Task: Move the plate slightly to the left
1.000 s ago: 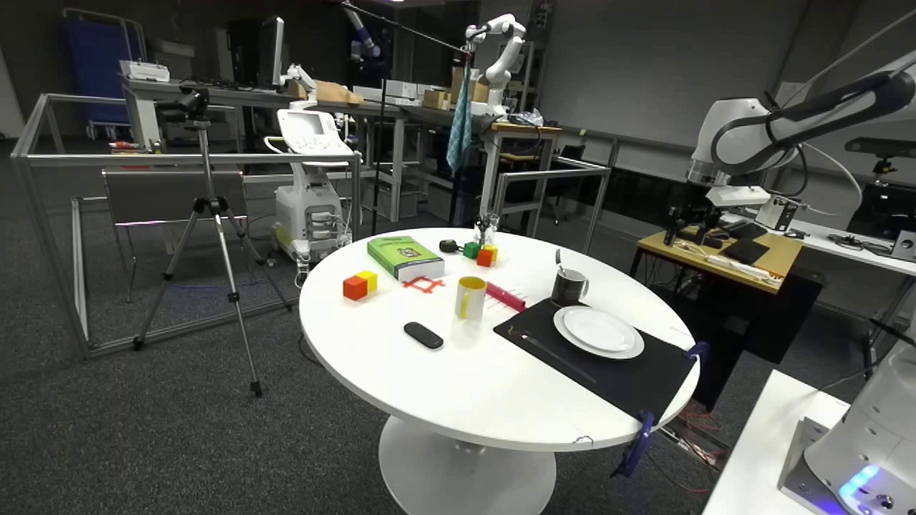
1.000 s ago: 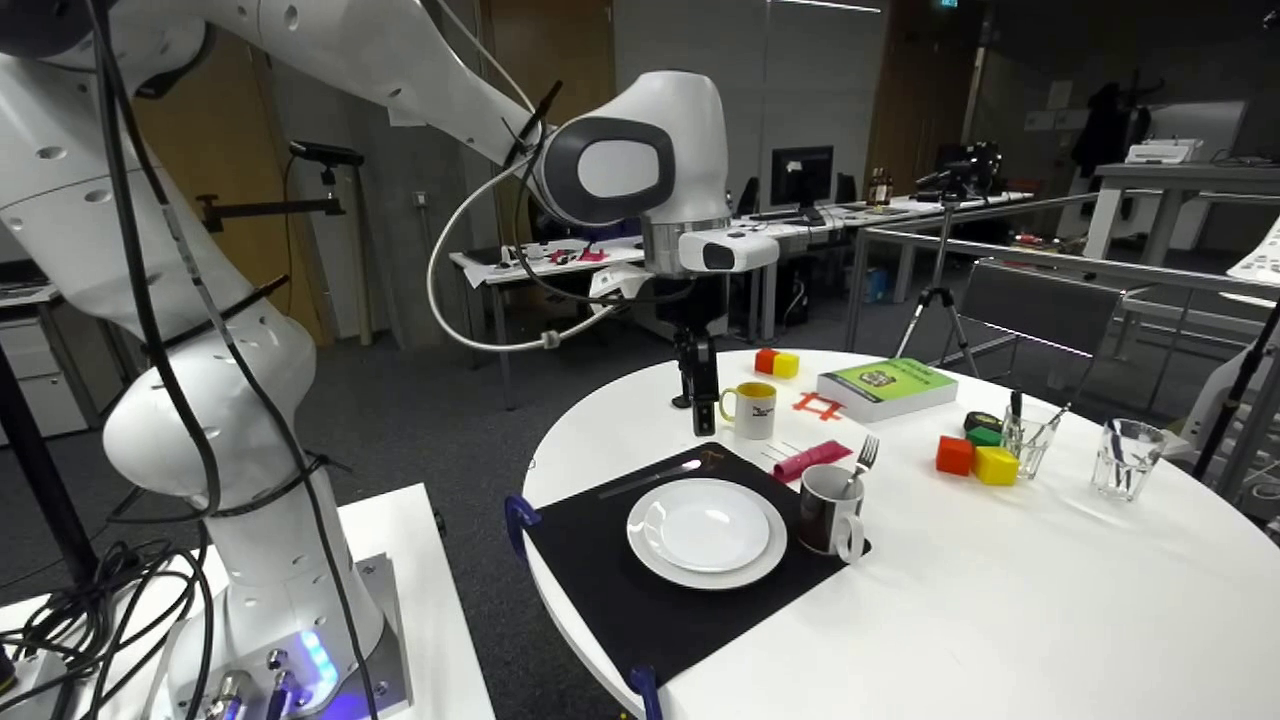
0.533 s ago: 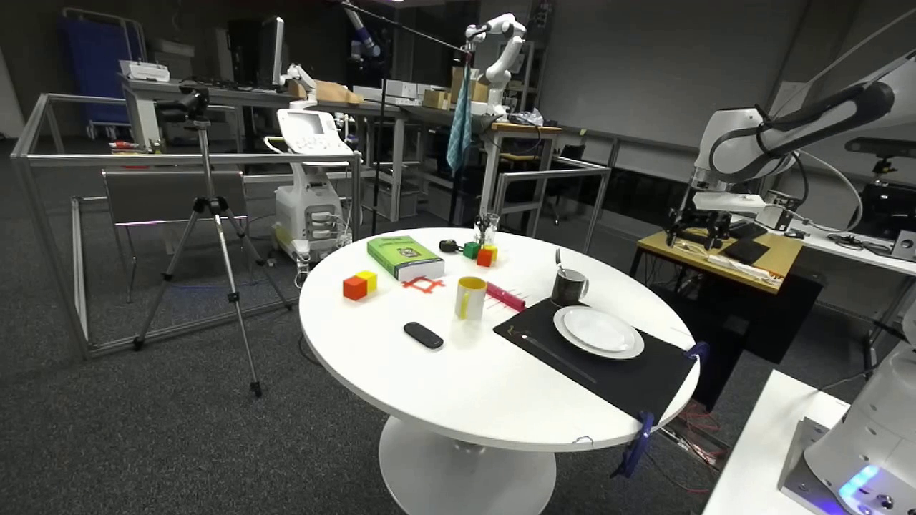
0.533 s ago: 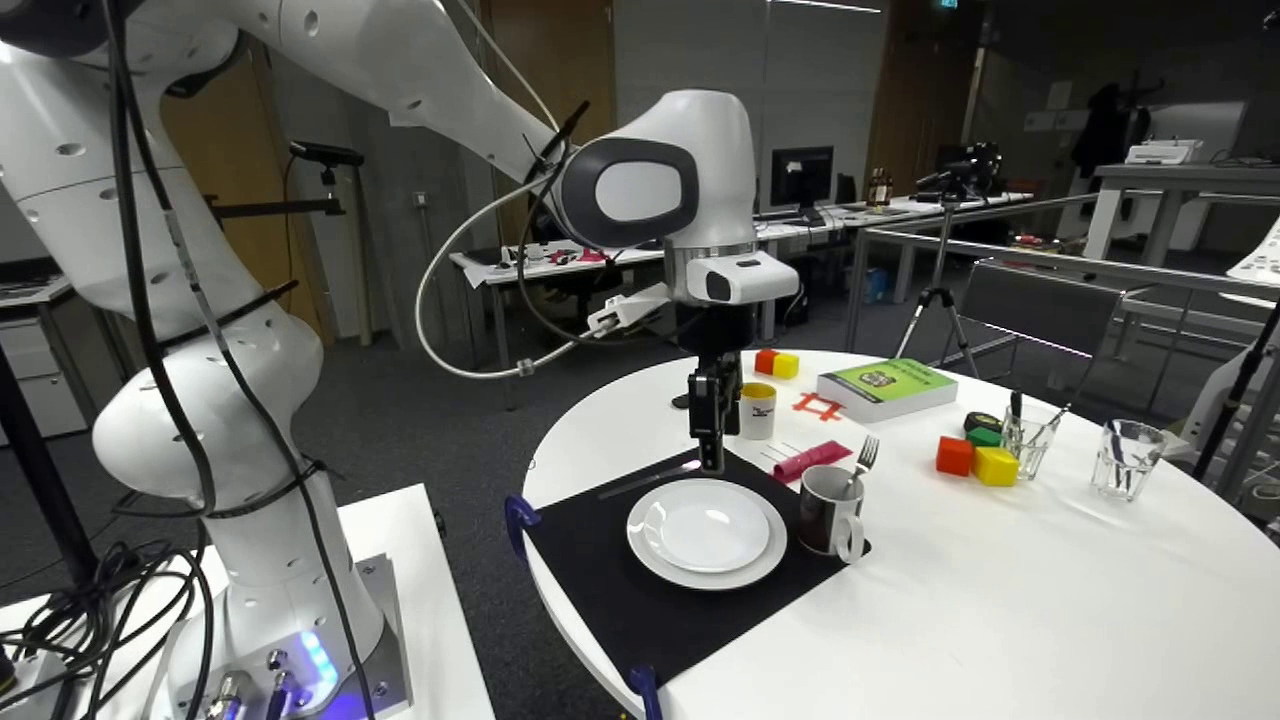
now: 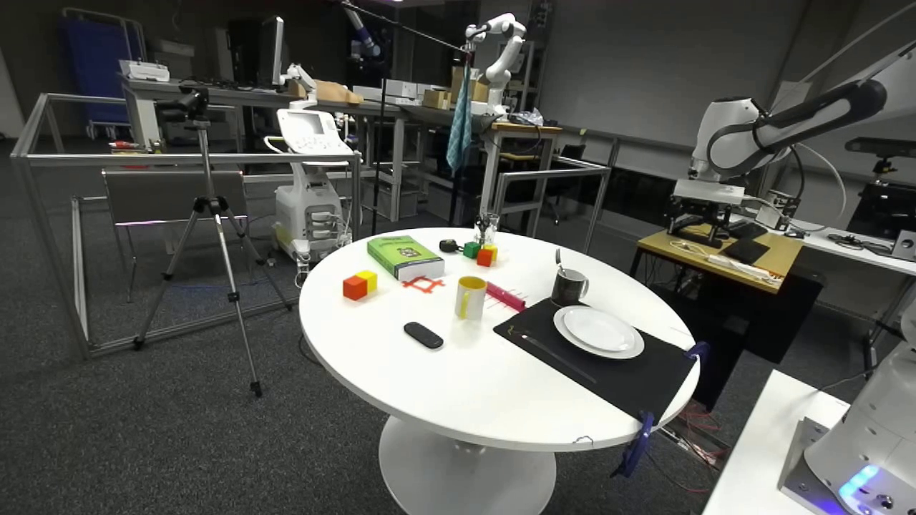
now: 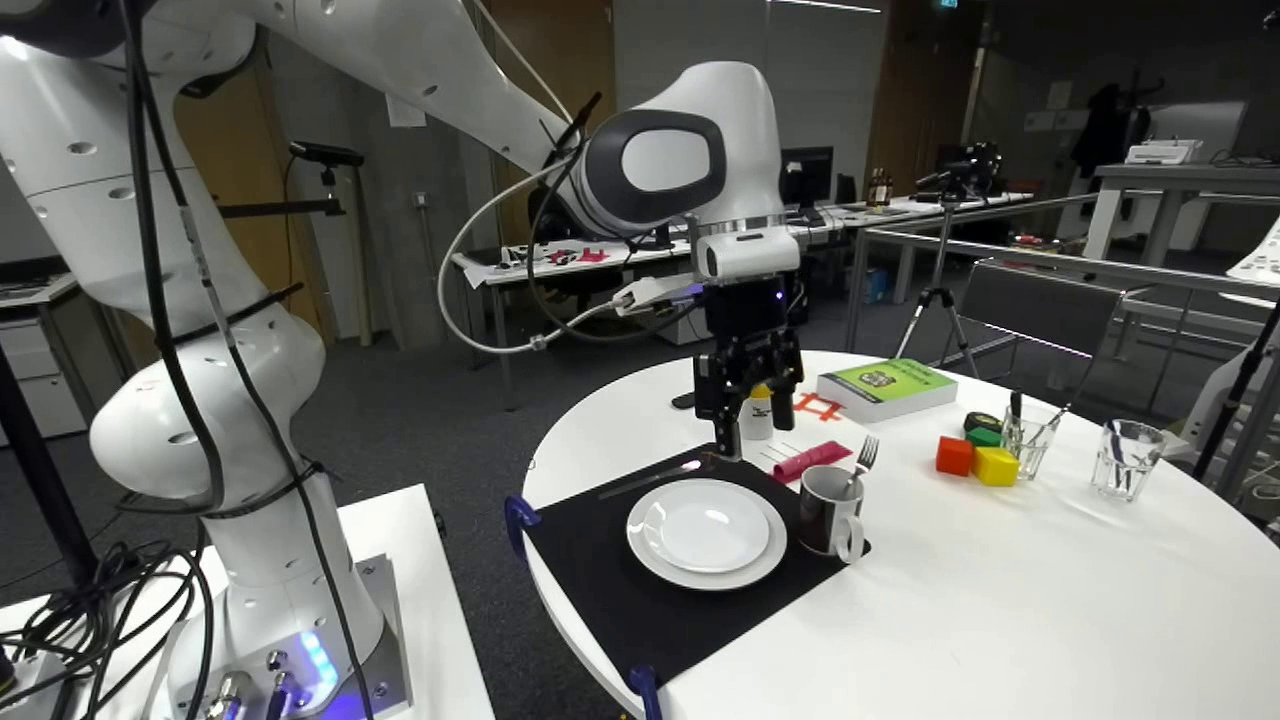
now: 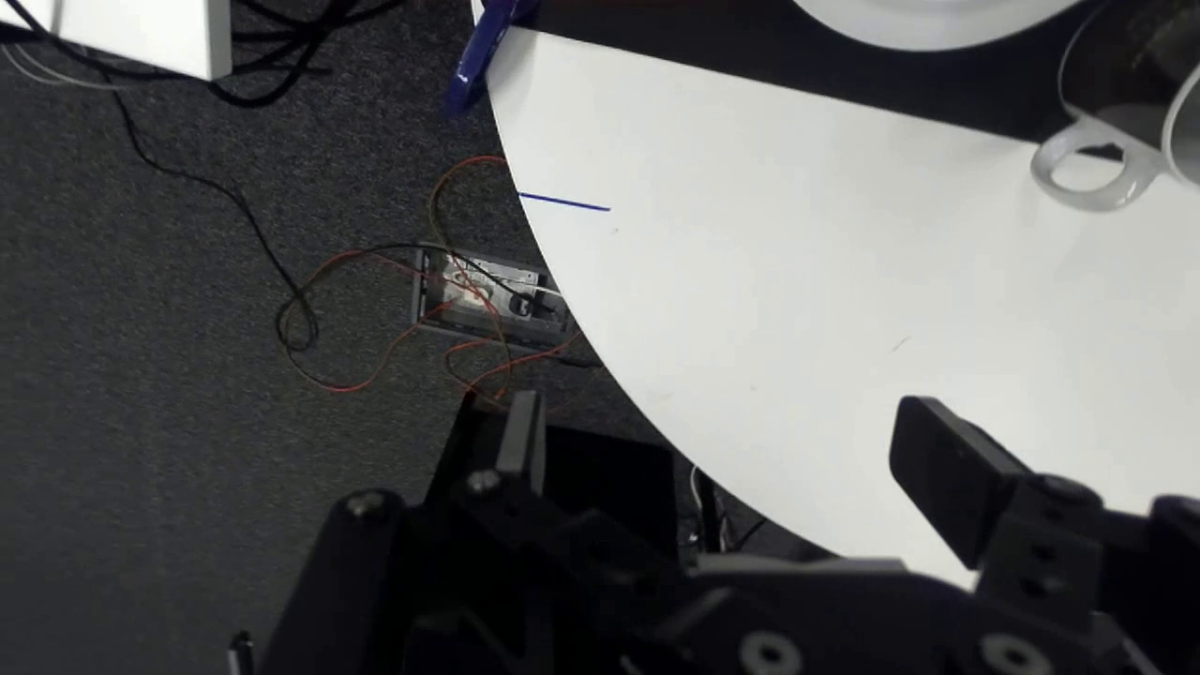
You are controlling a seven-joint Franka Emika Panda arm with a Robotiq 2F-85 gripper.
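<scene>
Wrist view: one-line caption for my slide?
Open gripper seen against the edge of the white table; plate and mug partly cropped.

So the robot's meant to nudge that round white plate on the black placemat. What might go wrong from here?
A sideways push could tip the dark-and-white mug holding a silver fork, since it stands close beside the round white plate. The open black gripper may find little to grasp on something so flat and press into the black rectangular placemat. Sliding the plate too far might hit the slim silver knife nearby.
</scene>
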